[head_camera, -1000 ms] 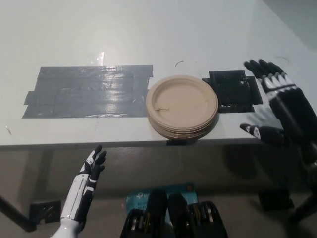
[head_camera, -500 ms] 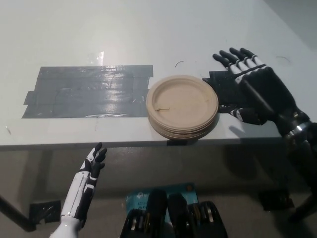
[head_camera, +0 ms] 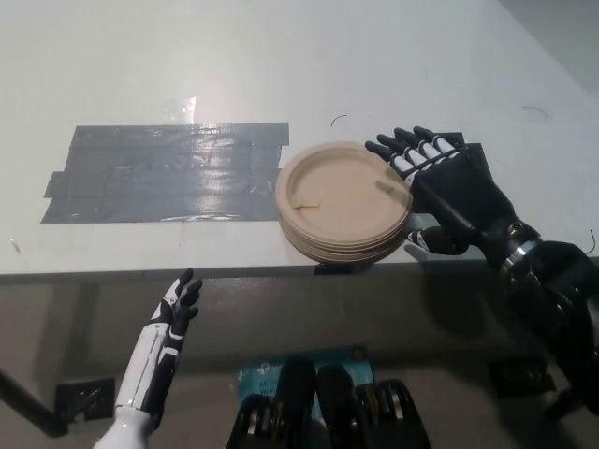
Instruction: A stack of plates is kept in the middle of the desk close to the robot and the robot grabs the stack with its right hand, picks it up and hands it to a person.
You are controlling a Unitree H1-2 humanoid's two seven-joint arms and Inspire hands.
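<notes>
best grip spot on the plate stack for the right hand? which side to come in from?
Grip the stack of plates at its right rim, coming in from the right. The stack lies flat at the desk's near edge, slightly overhanging it, so the thumb could probably slip under the rim with fingers on top. The right hand is open beside that rim already. The left hand is held open in the air in front of the desk edge.

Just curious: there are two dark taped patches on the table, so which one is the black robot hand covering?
The small black patch right of the stack of plates; the right robot hand lies over it. The big grey patch to the left is uncovered.
</notes>
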